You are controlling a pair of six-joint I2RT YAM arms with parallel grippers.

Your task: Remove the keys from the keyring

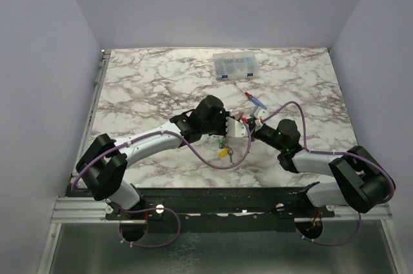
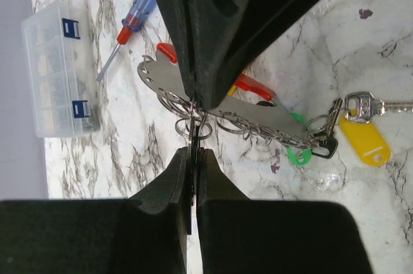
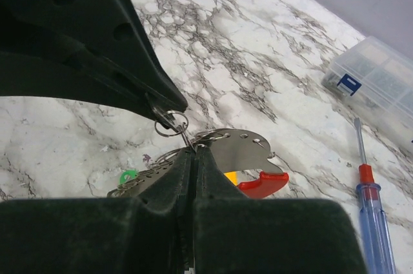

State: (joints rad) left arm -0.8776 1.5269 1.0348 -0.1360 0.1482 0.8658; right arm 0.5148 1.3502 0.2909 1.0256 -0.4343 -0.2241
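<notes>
1. The keyring [image 2: 258,116] is held between both arms, low over the worktop [image 2: 361,222]; the keys [image 2: 358,107] trail from one end.
2. The left fingers [image 2: 192,164] are closed on a small ring [image 2: 193,129]; the right fingers [image 3: 193,158] are clamped on the keyring's metal part.
3. The ring is best drawn off slowly while the keyring is kept steady.
4. Both pinch points are masked, and the number of keys cannot be told.

The marble-patterned desk [image 1: 148,93] is carrying a clear plastic parts box [image 1: 238,66] near its far edge. A blue-and-red-handled screwdriver [image 1: 253,98] is lying just in front of it, and a yellow-tagged key [image 2: 364,138] is hanging from the held keyring.
</notes>
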